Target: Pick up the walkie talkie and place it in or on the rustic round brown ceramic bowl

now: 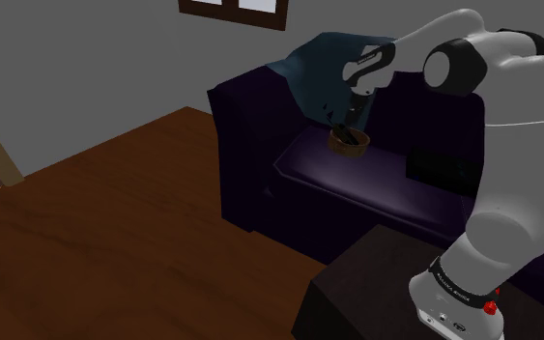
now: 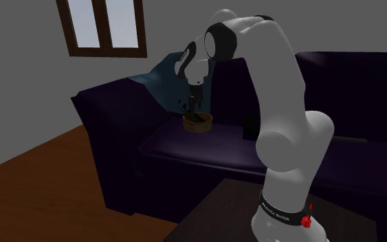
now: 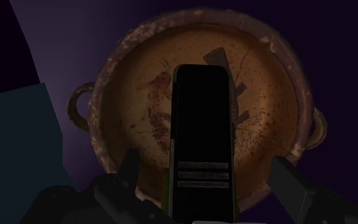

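Pincer [image 3: 205,163] wide around untouched walkie talkie [image 3: 201,121]

We see a black walkie talkie [image 3: 201,121] with three pale grey stripes, and a mottled brown bowl [image 3: 269,121] flecked with dark specks and streaks. The sofa [image 1: 250,164] is deep purple, the blanket [image 1: 320,66] teal, the floor [image 1: 115,232] reddish-brown.

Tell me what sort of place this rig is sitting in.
Probably a living room in a house. A dark purple sofa stands on a brown wooden floor, a teal blanket is draped over the sofa's back, and a dark-framed window sits in the grey wall.
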